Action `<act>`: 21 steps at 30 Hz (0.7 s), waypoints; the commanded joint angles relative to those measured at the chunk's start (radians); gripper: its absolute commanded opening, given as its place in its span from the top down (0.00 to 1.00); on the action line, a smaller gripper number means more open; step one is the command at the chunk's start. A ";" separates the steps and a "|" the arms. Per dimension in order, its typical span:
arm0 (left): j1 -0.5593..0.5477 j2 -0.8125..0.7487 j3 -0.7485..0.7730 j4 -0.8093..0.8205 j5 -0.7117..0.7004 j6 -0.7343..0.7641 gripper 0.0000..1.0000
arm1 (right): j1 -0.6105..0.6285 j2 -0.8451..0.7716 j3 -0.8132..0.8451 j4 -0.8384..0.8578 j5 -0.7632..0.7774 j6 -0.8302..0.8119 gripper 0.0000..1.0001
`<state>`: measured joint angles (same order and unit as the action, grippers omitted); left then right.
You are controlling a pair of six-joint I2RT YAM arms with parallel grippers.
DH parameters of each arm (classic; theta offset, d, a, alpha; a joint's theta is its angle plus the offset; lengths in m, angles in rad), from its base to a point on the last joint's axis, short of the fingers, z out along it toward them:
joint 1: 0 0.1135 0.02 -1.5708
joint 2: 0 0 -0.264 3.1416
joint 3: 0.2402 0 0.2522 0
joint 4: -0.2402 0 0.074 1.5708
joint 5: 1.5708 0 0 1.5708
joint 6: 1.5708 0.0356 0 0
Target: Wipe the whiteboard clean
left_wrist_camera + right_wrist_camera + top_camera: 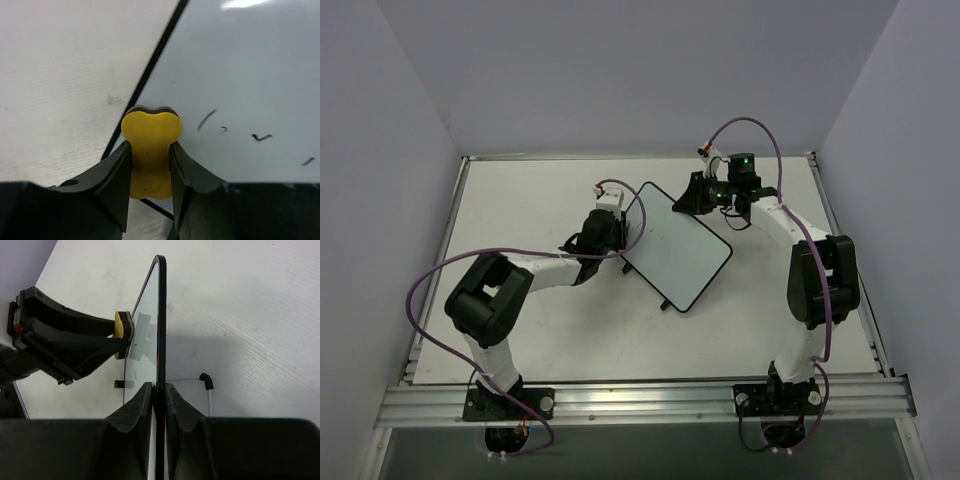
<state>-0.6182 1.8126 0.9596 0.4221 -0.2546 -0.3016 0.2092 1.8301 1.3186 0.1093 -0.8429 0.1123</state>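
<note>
The whiteboard (680,248) with a thin black frame stands tilted in the middle of the table. My right gripper (692,196) is shut on its far top edge (160,340), seen edge-on in the right wrist view. My left gripper (620,240) is shut on a yellow eraser (150,150). The eraser's tip presses the board's white face (250,75) near its left frame. Several small black marker strokes (206,120) lie right of the eraser. The eraser also shows in the right wrist view (121,326), touching the board.
The white table (520,200) has raised rails at left and right and grey walls around. One of the board's black feet (205,380) rests on the table behind the board. An aluminium rail (640,400) runs along the near edge.
</note>
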 commanded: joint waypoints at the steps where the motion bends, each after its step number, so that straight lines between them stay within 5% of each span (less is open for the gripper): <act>1: -0.034 -0.042 0.002 0.058 0.046 0.025 0.98 | 0.016 -0.040 -0.021 0.001 -0.044 -0.008 1.00; 21: -0.031 0.019 0.143 0.018 0.074 0.065 0.98 | 0.013 -0.049 -0.035 0.012 -0.050 -0.005 1.00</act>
<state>-0.6525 1.8214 1.0286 0.4282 -0.2043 -0.2653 0.2035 1.8252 1.3010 0.1322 -0.8528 0.1295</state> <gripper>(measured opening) 0.399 0.092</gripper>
